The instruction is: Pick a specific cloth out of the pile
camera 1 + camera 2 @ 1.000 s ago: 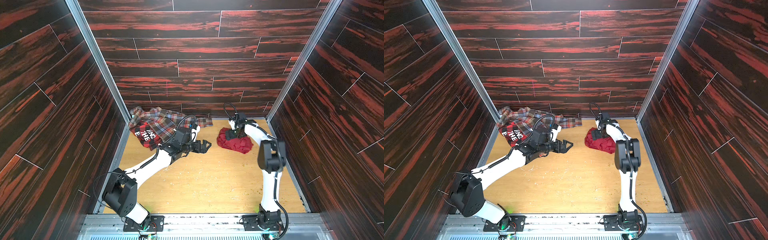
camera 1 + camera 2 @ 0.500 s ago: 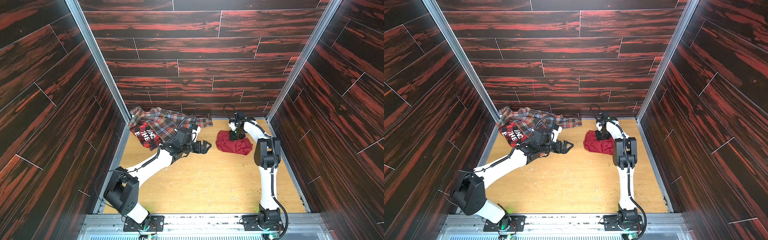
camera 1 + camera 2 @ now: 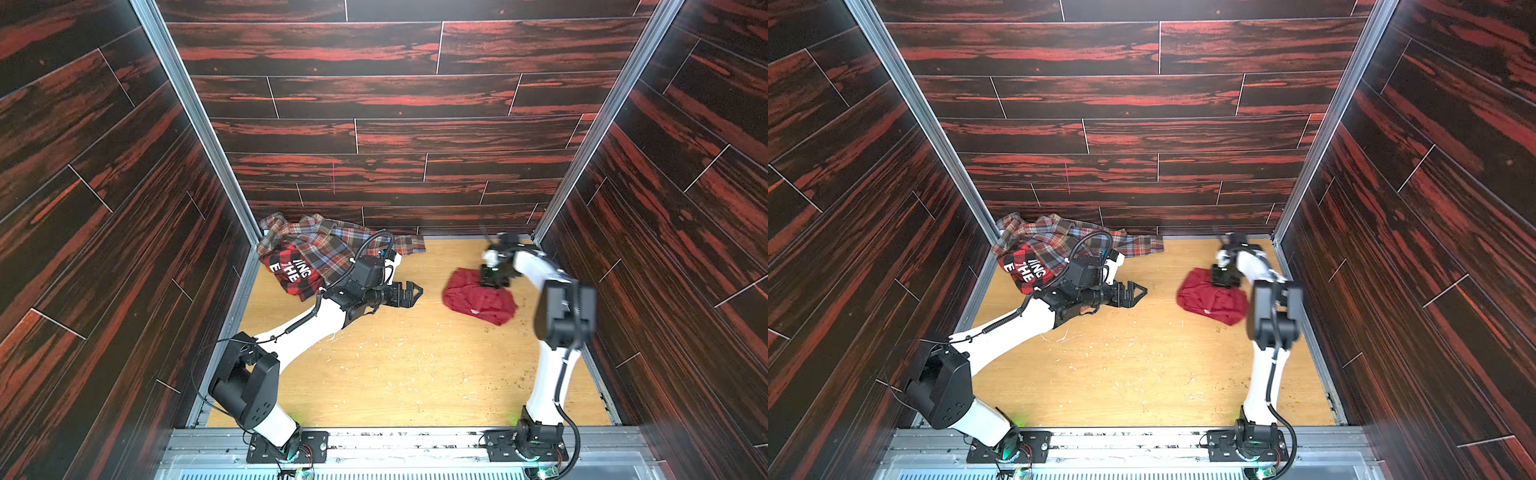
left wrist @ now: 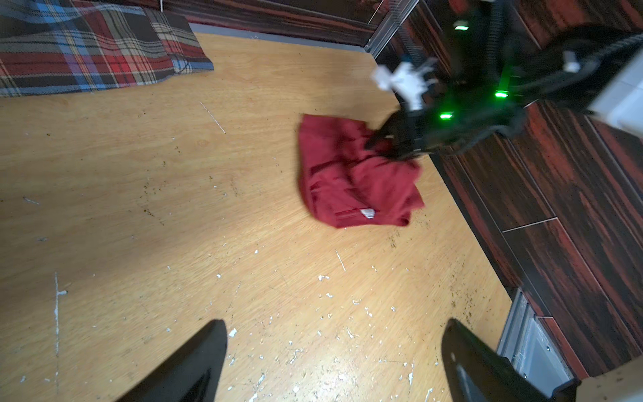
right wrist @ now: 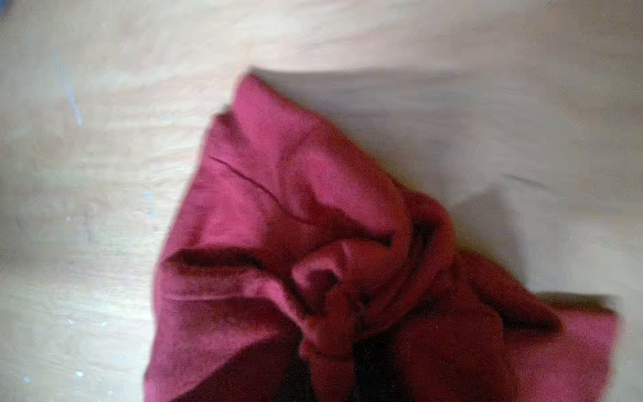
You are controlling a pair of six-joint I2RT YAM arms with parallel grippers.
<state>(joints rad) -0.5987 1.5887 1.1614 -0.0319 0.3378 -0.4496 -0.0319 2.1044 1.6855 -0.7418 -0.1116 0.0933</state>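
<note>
At the far left corner of the tabletop, the pile is heaped against the wall. Just right of it, the left tool is held with its fingers spread wide, nothing between them. Well apart, at the far right, the cloth is seen crumpled, its far edge clamped by the right tool.

Matt dark-red cloth on scuffed, seemingly wooden floor.
</note>
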